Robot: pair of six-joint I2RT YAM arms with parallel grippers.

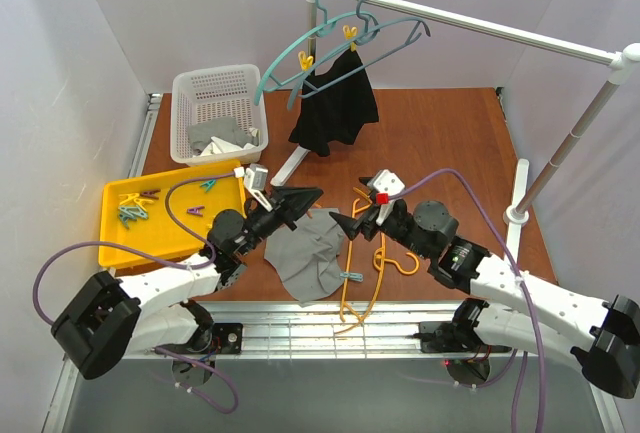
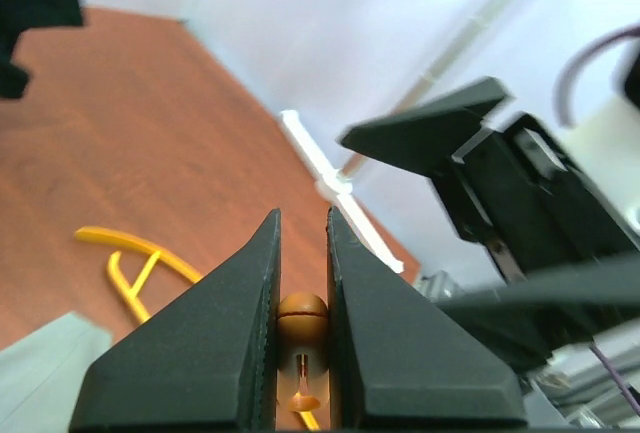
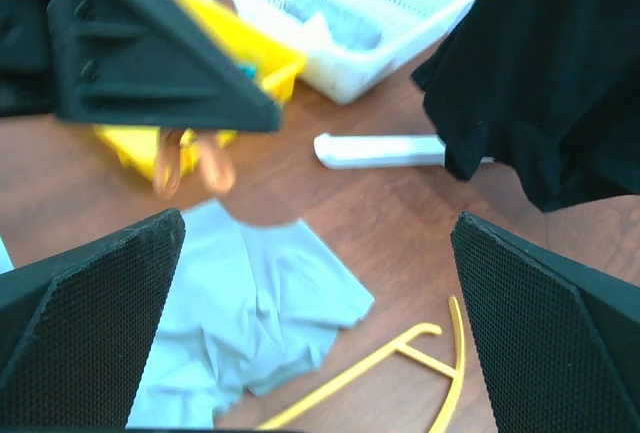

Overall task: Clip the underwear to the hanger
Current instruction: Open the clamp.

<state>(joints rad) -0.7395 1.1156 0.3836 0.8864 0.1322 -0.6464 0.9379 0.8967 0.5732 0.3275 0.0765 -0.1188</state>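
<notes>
The left gripper (image 2: 303, 218) is clamped on a small orange object (image 2: 302, 318) over the middle of the table. The right gripper (image 3: 318, 218) is spread wide, holding nothing. The grey underwear (image 1: 310, 250) lies near the front edge, with the yellow-orange hanger (image 3: 380, 358) just to its right.

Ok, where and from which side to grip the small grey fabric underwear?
Probably from above, pinching a wrinkle near the far edge of the small grey fabric underwear: it lies flat on the wooden table, no raised edge.
</notes>
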